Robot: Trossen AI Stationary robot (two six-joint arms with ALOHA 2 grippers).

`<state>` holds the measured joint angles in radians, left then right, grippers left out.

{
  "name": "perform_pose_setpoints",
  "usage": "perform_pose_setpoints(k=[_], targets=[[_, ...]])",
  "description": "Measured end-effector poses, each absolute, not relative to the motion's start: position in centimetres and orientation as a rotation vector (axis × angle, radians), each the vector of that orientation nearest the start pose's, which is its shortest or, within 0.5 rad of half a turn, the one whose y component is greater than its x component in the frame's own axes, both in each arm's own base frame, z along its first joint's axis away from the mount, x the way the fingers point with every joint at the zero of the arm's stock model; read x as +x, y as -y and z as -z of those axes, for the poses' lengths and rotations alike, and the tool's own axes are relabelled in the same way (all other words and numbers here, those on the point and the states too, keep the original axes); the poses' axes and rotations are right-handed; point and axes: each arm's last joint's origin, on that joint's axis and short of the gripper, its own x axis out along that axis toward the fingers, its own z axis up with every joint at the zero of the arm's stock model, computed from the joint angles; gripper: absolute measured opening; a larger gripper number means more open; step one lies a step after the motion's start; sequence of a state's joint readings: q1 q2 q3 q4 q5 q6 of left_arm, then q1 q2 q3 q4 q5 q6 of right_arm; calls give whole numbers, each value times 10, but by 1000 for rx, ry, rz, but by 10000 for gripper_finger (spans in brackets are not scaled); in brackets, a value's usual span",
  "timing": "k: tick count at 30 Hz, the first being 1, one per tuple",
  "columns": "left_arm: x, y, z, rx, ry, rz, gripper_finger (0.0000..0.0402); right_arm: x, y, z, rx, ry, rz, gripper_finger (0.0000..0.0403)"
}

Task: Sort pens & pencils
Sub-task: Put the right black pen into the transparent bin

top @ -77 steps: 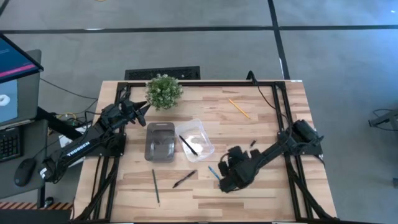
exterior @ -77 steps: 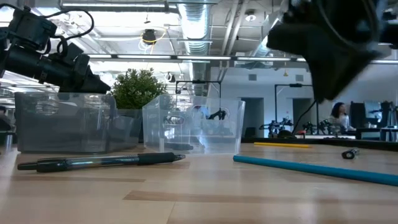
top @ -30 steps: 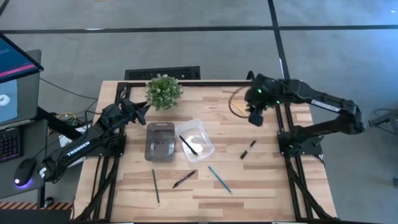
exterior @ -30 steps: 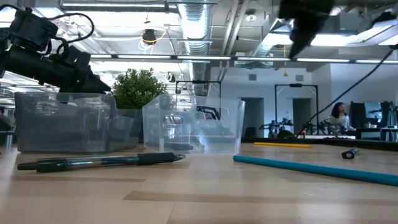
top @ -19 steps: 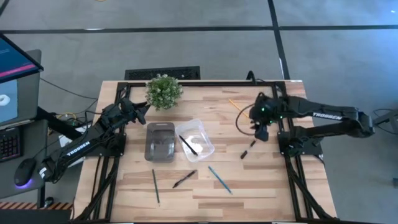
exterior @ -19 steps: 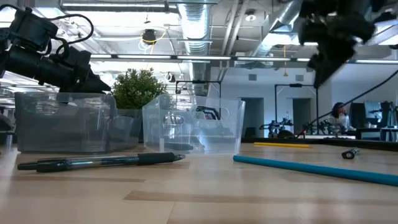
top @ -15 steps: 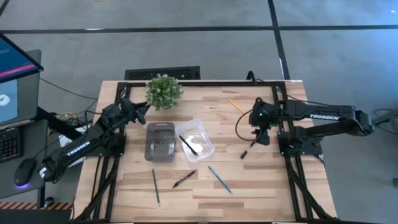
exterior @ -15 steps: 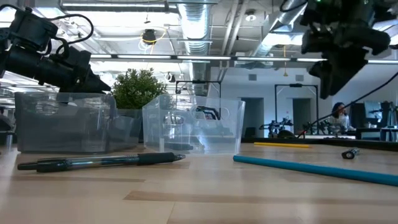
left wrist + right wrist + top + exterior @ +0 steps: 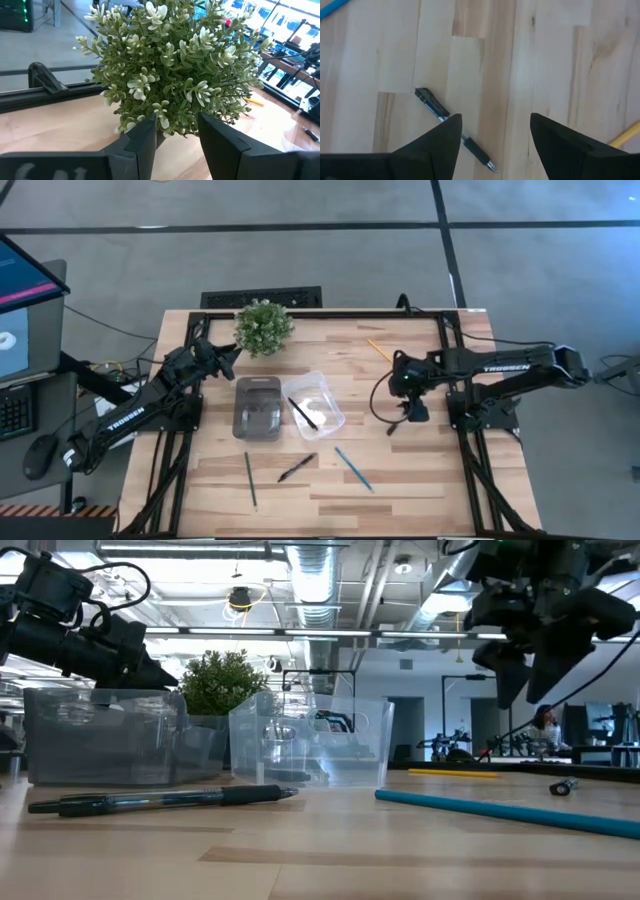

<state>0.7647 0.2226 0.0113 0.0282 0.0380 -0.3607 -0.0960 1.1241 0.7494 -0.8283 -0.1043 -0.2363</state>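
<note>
My right gripper [image 9: 495, 137] [image 9: 520, 690] hangs open above the table's right part, fingers pointing down. A short black pen [image 9: 451, 128] [image 9: 396, 422] lies flat on the wood just below and beside it, untouched. A yellow pencil [image 9: 383, 352] lies toward the far edge, a blue pencil [image 9: 352, 468] toward the near edge. Another black pen [image 9: 297, 468] and a dark green pencil [image 9: 250, 480] lie near the front. A third pen [image 9: 303, 413] rests in the clear bin [image 9: 325, 392]. My left gripper [image 9: 177, 135] stands open at the far left, close in front of the plant [image 9: 263, 326].
A grey bin [image 9: 258, 408] stands beside the clear bin at the table's middle. The potted plant stands at the far edge. A black frame [image 9: 450, 340] runs along the table's sides. Bare wood [image 9: 430, 470] lies at the near right.
My right gripper has come from the far right part of the table toward the near edge and down, to above the short black pen, and its fingers have opened. Nothing on the table has moved.
</note>
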Motion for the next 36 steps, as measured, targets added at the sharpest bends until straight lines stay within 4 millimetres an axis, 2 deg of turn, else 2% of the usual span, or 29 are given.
perform_pose_setpoints(k=[9, 18, 29, 36], targets=[[80, -75, -151, -417, -40, -750, 135, 207, 17, -201, -59, -1226, -136, 260], [80, -75, -151, -417, -40, -750, 135, 218, 16, -165, -216, -1416, -329, 260], [80, -75, -151, -417, -40, -750, 135, 227, -23, -148, -343, -1443, -490, 260], [80, -75, -151, -417, -40, -750, 135, 231, -36, -145, -395, -1398, -514, 260]])
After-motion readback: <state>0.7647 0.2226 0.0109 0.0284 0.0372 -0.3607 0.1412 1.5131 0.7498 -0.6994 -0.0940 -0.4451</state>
